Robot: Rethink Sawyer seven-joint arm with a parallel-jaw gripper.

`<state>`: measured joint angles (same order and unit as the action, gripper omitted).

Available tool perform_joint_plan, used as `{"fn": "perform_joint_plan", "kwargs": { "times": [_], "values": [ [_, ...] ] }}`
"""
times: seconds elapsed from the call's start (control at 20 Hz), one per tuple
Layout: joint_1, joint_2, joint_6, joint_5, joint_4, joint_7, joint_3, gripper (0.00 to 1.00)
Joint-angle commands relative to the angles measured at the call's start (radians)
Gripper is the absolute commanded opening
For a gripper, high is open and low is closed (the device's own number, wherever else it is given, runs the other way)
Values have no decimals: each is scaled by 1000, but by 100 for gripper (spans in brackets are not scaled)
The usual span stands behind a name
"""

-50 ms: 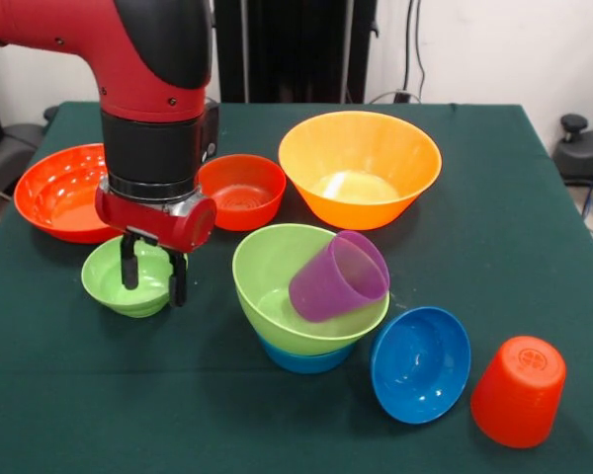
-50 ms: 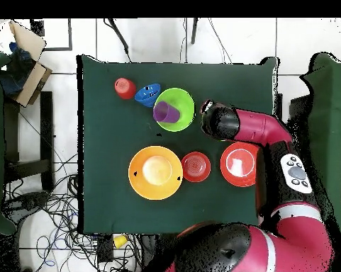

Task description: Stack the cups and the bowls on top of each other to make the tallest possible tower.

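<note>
Two black fingers of gripper spread over small light green bowl at left, purple cup tipped inside large green bowl nested on light blue bowl at centre.

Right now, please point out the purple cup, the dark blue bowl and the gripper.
purple cup [image 1: 328,286]: front view, on its side wall.
dark blue bowl [image 1: 420,363]: front view, on its inside.
gripper [image 1: 154,274]: front view, midway between its fingertips.
</note>
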<state>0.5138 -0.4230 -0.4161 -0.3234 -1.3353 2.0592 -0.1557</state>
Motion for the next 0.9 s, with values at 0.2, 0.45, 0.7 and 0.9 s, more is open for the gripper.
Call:
{"fn": "perform_joint_plan", "kwargs": {
  "times": [0.2,0.45,0.7,0.9],
  "values": [
    [-55,67,136,-20,-54,152,98,100],
    [-39,77,158,16,-93,140,81,100],
    [-42,86,218,34,-127,166,87,100],
    [-71,107,293,65,-133,216,110,100]
  ]
}}
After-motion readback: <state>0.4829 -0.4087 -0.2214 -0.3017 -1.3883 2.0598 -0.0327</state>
